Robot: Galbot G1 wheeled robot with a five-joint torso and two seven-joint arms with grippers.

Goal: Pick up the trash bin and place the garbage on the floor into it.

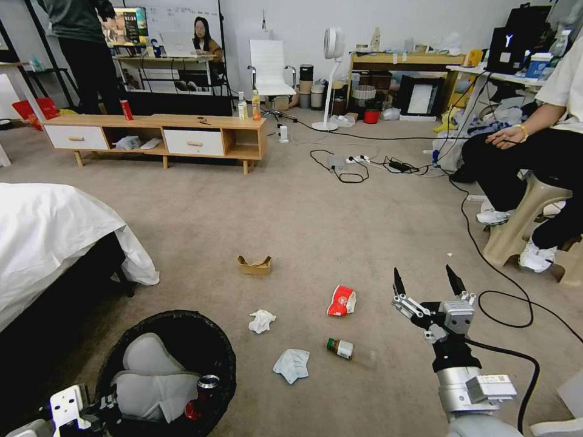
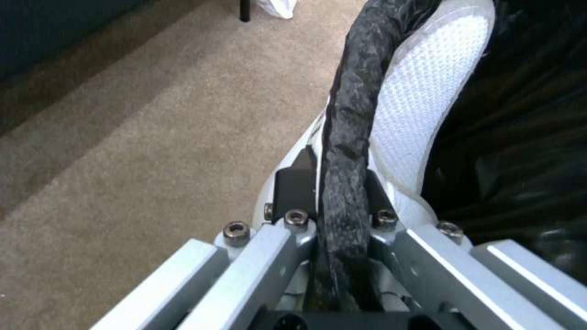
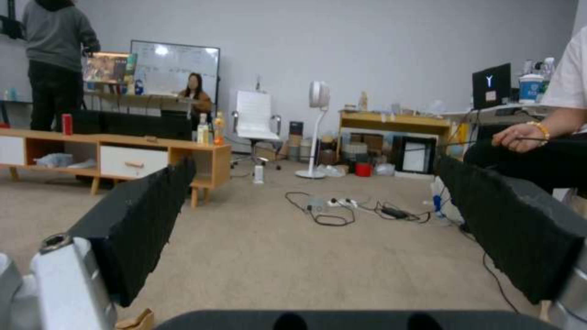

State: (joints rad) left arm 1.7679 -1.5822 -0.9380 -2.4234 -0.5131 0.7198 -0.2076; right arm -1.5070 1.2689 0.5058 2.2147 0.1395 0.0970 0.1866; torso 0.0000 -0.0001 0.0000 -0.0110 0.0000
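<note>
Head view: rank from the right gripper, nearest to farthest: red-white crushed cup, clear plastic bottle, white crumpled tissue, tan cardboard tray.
From the open right gripper:
1–2. Red-white crushed cup, to its left, and clear plastic bottle, left and closer to the robot: too close to call.
3. White crumpled tissue, farther left.
4. Tan cardboard tray, farthest left, deeper into the room.

On the beige carpet floor (image 1: 255, 212) lie five pieces of litter: one tan cardboard tray (image 1: 254, 265), one crushed red-white cup (image 1: 342, 300), one clear plastic bottle (image 1: 349, 350) and two pale crumpled wads (tissue (image 1: 262, 320), cloth (image 1: 291, 365)).
</note>
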